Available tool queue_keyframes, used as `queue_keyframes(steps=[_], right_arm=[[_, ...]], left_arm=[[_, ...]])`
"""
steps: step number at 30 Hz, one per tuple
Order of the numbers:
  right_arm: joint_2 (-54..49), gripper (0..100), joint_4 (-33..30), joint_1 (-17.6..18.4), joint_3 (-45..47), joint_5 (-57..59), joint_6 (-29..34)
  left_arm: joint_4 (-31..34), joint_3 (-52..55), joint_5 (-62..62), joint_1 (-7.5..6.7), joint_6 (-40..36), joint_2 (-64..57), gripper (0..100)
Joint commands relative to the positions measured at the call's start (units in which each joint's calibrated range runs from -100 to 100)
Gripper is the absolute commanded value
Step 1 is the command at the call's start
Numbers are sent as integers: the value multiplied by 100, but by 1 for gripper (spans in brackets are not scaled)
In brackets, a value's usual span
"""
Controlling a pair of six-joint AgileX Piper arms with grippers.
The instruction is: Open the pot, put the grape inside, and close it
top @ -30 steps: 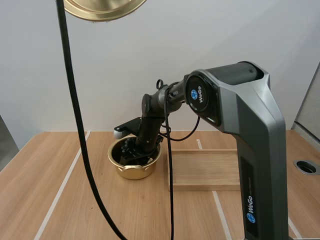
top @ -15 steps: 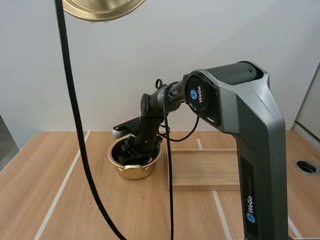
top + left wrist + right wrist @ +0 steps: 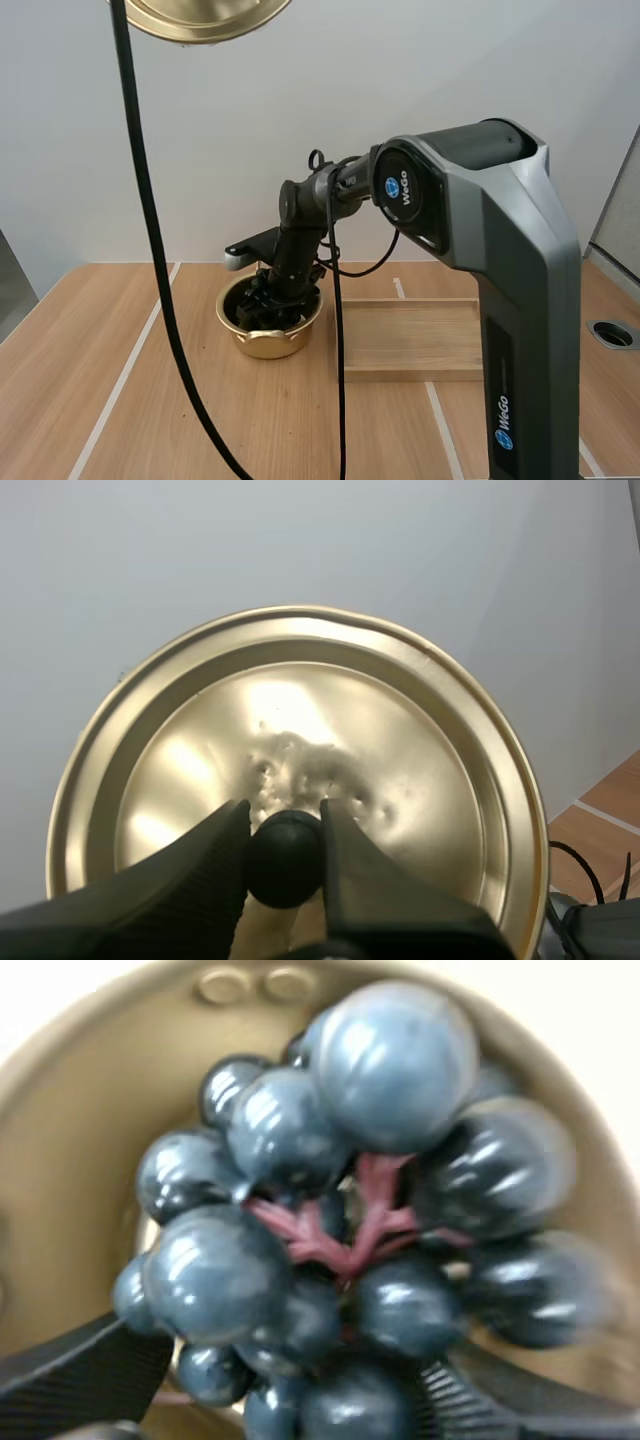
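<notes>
Right tool (image 3: 300, 1385) has its fingers apart around the grapes (image 3: 340, 1220), which lie inside the pot (image 3: 268, 340) on the counter (image 3: 120, 400). Its arm has risen slightly over the last second, so the release looks done. Left tool (image 3: 285, 840) is clamped on the knob (image 3: 283, 860) of the lid (image 3: 400, 740), held high, ready for closing.

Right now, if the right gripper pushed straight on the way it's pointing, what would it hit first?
The grapes. The right gripper points down into the pot, and the bunch lies right ahead of it, very close; I can't tell whether it already touches them.
</notes>
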Motion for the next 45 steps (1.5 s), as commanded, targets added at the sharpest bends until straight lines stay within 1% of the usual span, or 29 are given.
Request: queue_keyframes(steps=[1, 18, 25, 31, 34, 37, 40, 45], right_arm=[[-287, 100, -141, -24, 2, 48, 21], [-1079, 100, -274, -24, 2, 253, 69], [-1730, 100, -504, -24, 2, 355, 139], [-2353, 100, -894, -47, 2, 475, 442], [-2682, 100, -904, -140, 2, 692, 461], [-2961, 100, -904, -307, 2, 881, 461], [-3235, 100, -904, -536, 18, 999, 461], [-3629, 100, -904, -1035, 18, 1142, 461]], left_arm=[[34, -47, -86, -19, -59, -44, 0], [58, -47, -104, -19, -59, -44, 0], [59, -47, -223, -19, -59, -44, 0], [59, -47, -256, -19, -59, -32, 0], [59, -47, -273, -19, -59, 3, 0], [59, -47, -273, -19, -110, 61, 0], [59, -47, -250, -19, -175, 142, 0], [24, -33, -39, -19, -175, 234, 0]])
